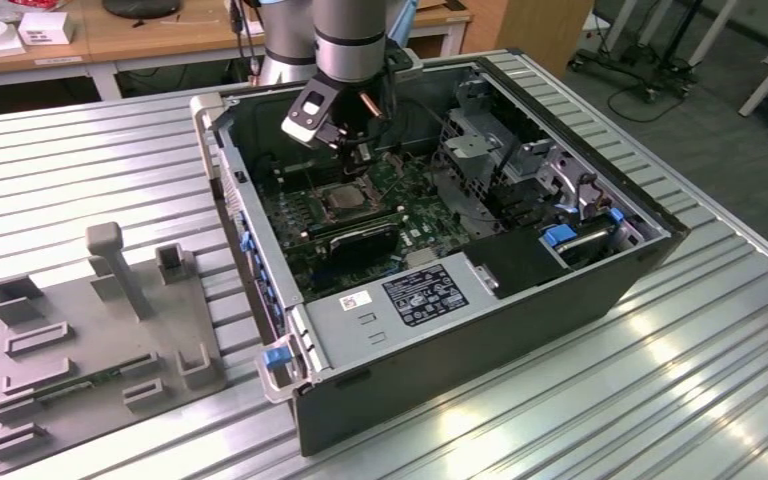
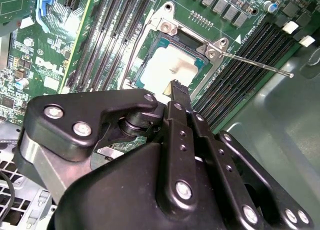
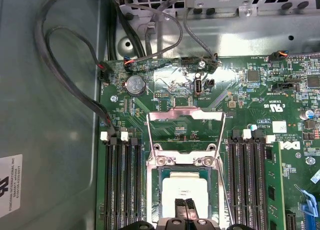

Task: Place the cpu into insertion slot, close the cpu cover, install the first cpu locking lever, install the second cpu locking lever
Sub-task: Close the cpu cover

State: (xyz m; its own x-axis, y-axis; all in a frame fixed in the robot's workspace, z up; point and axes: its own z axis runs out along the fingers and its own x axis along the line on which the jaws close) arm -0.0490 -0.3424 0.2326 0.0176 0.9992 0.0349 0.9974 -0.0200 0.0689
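Note:
The cpu point(image 3: 185, 190) lies flat in the insertion slot point(image 3: 151, 185) on the green board, its pale grey face and green edge uncovered; it also shows in the second wrist view point(image 2: 167, 65). My gripper point(image 3: 185, 206) hangs just over the cpu's near edge with its fingers point(image 2: 180, 98) pressed together and nothing between them. I cannot tell whether they touch it. A thin silvery frame that looks like the cpu cover point(image 3: 185, 114) stands raised behind the slot. One locking lever point(image 2: 260, 64) sticks out sideways, unlatched. In the exterior view the gripper point(image 1: 353, 150) reaches into the open case above the slot point(image 1: 344, 197).
Black memory slots point(image 3: 122, 180) flank the socket on both sides. Black cables point(image 3: 75, 65) run along the case wall. A metal drive cage point(image 1: 491, 150) and the case walls point(image 1: 231, 200) hem in the board. A grey fixture plate point(image 1: 91, 340) lies on the table at the exterior view's left.

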